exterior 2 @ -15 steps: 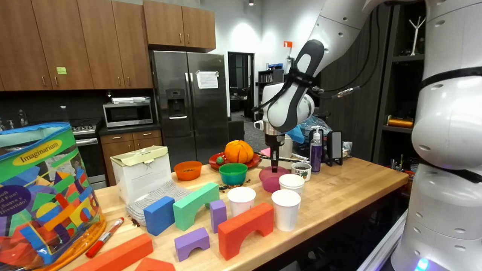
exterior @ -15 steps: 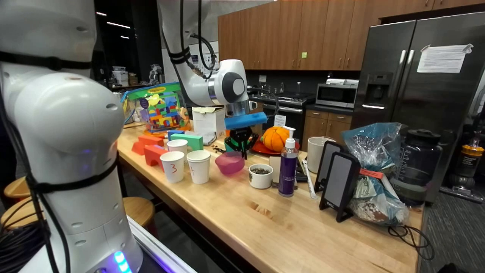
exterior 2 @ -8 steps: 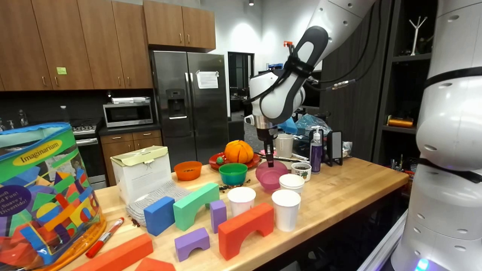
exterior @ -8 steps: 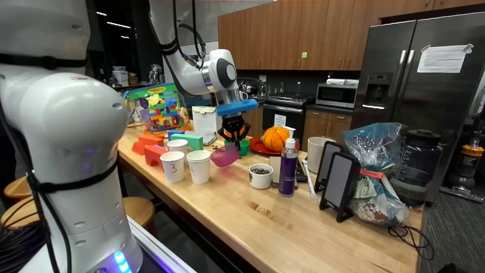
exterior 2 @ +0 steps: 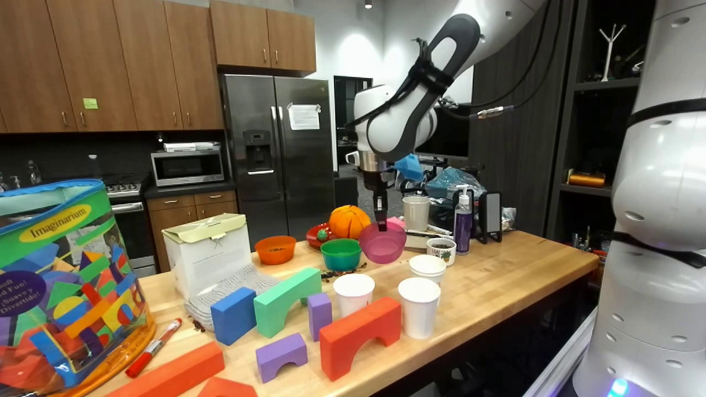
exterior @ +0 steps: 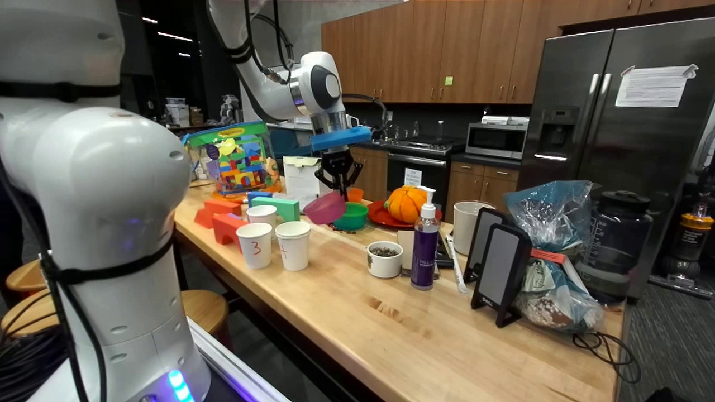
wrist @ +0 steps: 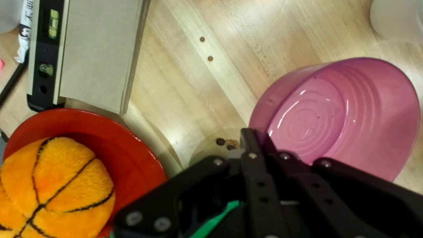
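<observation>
- Brown wooden cabinets (exterior: pixel 424 50) line the top of the frame in an exterior view, a dark steel refrigerator (exterior: pixel 620 145) at the upper right; a pale wooden worktop (exterior: pixel 475 357) crosses the lower half.
- At bottom centre of the wrist view, the black two-fingered tool (wrist: pixel 260 138) has its fingers drawn almost together, gripping the rim of a translucent pink plastic bowl (wrist: pixel 373 132).
- That bowl fills the right of the wrist view, tilted, its ribbed inside facing the camera; in both exterior views it hangs from the fingertips near the middle of the frame, above the worktop.
- Just left of the pink bowl, in an exterior view, stands a green round bowl (exterior 2: pixel 340 256), with dark crumbs (exterior 2: pixel 329 274) at its foot.
- An orange plush pumpkin (wrist: pixel 59 191) sits on a round red plate (wrist: pixel 142 162), lower left of the wrist view.
- Upper left there, a black spirit level (wrist: pixel 49 49) runs alongside a flat beige panel (wrist: pixel 99 53).
- White paper cups (exterior 2: pixel 418 314) stand at the lower middle of an exterior view, near an arched red block (exterior 2: pixel 336 353).
</observation>
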`<action>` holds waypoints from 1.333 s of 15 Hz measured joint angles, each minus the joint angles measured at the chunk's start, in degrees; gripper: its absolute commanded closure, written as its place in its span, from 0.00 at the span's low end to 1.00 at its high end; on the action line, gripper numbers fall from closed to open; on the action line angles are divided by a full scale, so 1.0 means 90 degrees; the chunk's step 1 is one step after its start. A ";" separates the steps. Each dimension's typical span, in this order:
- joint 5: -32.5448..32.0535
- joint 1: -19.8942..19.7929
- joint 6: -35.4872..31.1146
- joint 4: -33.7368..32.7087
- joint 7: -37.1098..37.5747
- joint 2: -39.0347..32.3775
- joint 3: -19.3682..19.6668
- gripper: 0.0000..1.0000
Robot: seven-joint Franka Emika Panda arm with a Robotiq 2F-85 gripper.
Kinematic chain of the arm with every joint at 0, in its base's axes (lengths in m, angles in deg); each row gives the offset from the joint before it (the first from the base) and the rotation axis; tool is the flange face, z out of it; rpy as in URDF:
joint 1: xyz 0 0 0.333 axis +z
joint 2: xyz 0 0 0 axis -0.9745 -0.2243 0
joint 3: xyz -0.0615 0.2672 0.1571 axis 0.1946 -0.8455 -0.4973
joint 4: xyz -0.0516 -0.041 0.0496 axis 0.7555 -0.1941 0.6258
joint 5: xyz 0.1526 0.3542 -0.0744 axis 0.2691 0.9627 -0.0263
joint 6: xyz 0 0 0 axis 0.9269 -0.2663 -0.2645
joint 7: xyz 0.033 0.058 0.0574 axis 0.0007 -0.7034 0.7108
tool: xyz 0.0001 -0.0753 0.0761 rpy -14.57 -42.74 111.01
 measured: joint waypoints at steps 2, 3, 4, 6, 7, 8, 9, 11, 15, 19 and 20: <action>0.0458 0.0002 0.0001 -0.0094 -0.0165 -0.0002 -0.0001 0.99; 0.0704 0.0002 0.0001 -0.0135 -0.0272 -0.0006 -0.0001 0.99; 0.0978 0.0003 0.0001 -0.0176 -0.0402 -0.0010 -0.0001 0.99; 0.1534 0.0006 0.0000 -0.0257 -0.0691 -0.0010 -0.0001 0.99; 0.1798 0.0014 -0.0001 -0.0298 -0.0828 -0.0010 -0.0001 0.99; 0.2034 0.0023 -0.0002 -0.0340 -0.0941 -0.0010 -0.0002 0.99; 0.2248 0.0031 -0.0004 -0.0381 -0.1033 -0.0010 -0.0004 0.99; 0.2612 0.0050 -0.0012 -0.0449 -0.1179 -0.0011 -0.0009 0.99; 0.3206 0.0052 -0.0020 -0.0547 -0.1341 -0.0054 -0.0023 0.99; 0.3892 0.0049 -0.0182 -0.0632 -0.1470 -0.0208 -0.0022 0.99; 0.4064 0.0046 -0.0247 -0.0655 -0.1488 -0.0265 -0.0022 0.99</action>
